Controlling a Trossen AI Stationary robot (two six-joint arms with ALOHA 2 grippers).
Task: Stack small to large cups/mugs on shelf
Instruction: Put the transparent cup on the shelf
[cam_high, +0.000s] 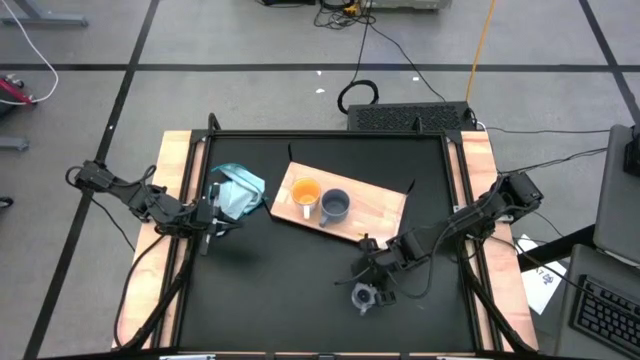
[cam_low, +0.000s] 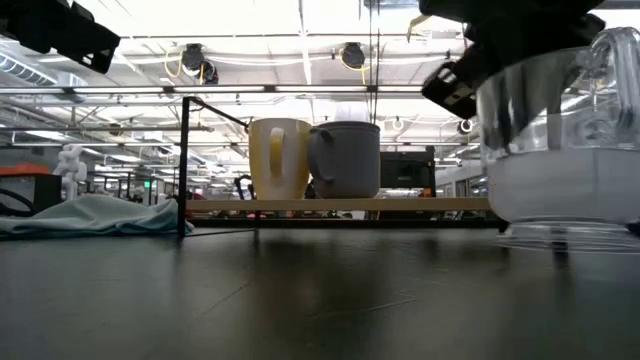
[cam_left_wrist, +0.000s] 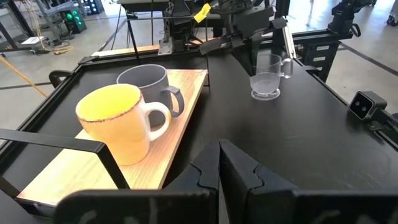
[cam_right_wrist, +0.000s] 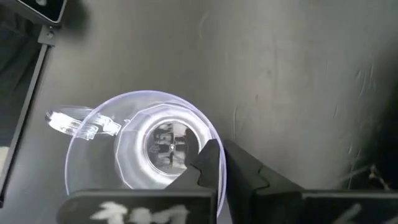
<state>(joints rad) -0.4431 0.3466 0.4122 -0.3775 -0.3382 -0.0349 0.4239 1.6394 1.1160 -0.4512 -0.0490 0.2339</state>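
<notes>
A clear glassy cup with a handle stands upright near the table's front right; it also shows in the low view. My right gripper is above it, shut on its rim. An orange mug and a blue-grey mug stand side by side on the light-wood shelf board, which is held up above the table on dark wire brackets. My left gripper is shut and empty at the table's left, next to the teal cloth. My right gripper holds the clear cup's wall at the rim, on the side away from the handle. One finger is inside the cup and the other is outside. The fingers come from above, pointing down. The cup stands upright, its base on the table.
A crumpled teal cloth lies at the far left, beside the board's dark bracket end. Bare black tabletop lies between the two grippers. Wooden rails run along the table's left and right sides.
</notes>
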